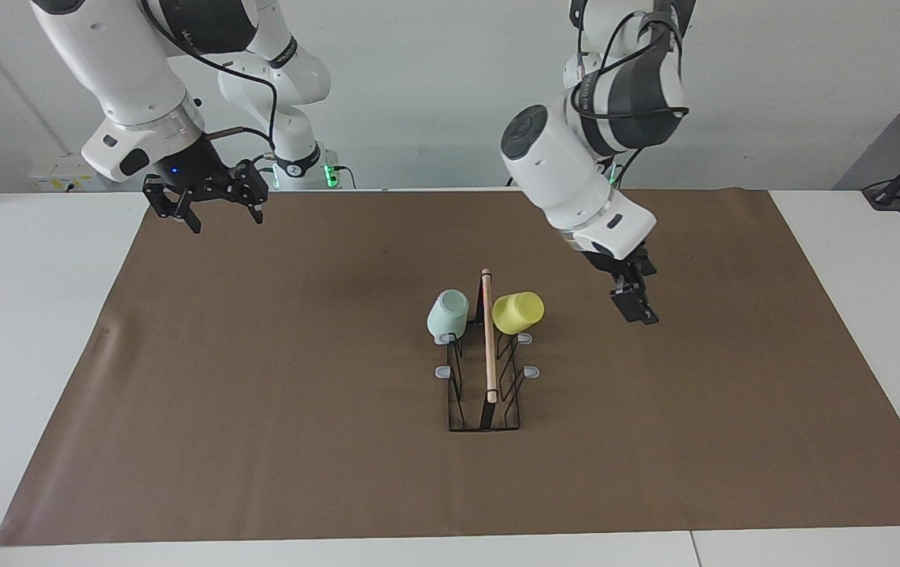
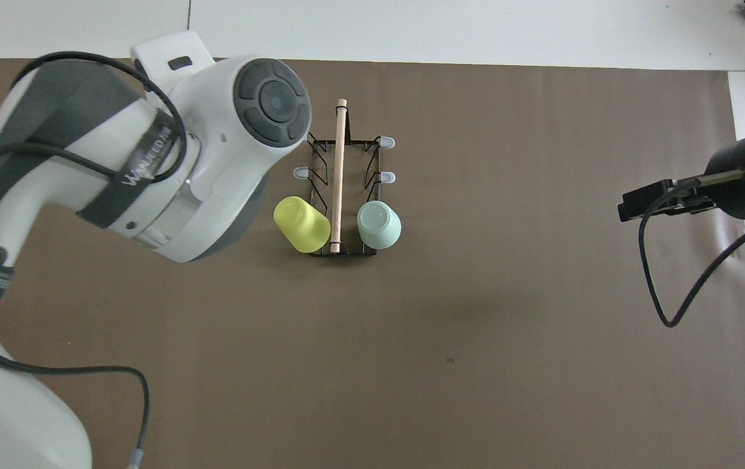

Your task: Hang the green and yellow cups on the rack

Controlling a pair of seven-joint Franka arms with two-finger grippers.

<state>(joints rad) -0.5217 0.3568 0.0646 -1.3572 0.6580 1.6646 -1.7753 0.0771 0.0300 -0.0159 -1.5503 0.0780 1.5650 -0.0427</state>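
Note:
The black wire rack with a wooden rod on top stands mid-mat; it also shows in the overhead view. The mint green cup hangs on the prong nearest the robots on the side toward the right arm's end. The yellow cup hangs on the matching prong toward the left arm's end. My left gripper is empty, raised over the mat beside the yellow cup and apart from it; the arm hides it in the overhead view. My right gripper is open, empty and waits raised over the mat's side.
A brown mat covers the white table. Two grey-tipped prongs on each side of the rack are bare. The left arm's big white elbow hangs over the mat beside the rack.

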